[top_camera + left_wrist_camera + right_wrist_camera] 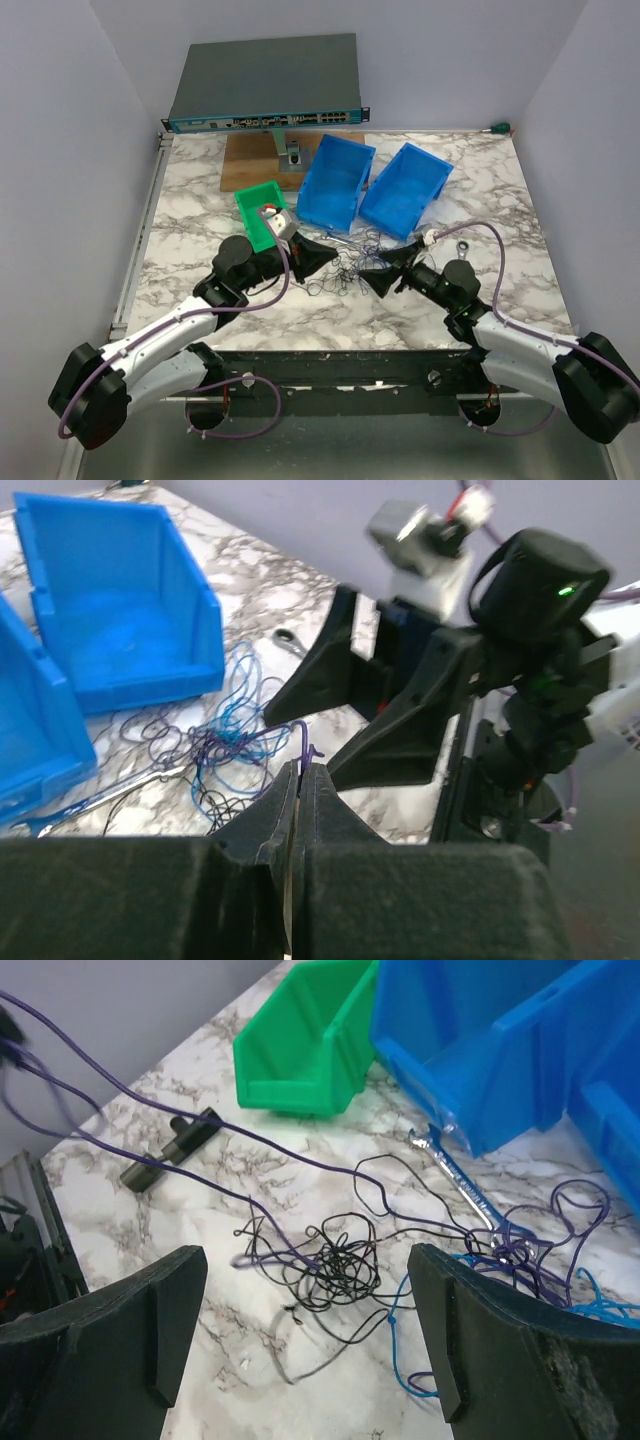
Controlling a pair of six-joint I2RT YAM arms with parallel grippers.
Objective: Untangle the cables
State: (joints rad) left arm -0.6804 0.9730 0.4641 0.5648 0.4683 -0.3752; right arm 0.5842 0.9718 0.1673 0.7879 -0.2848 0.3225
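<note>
The cables lie as a thin tangle on the marble between my two grippers. In the right wrist view a black clump sits between my open fingers, with blue wire to its right and purple strands stretched taut up to the left. My left gripper is shut on a purple wire, pulled out of the blue and dark tangle. My right gripper is open and empty, well above the table, to the right of the black clump. In the top view the left gripper and right gripper face each other closely.
Two blue bins and a green bin stand behind the tangle. A silver wrench lies under the wires; another lies by the right arm. A black tool, a wooden board and a network switch sit farther off.
</note>
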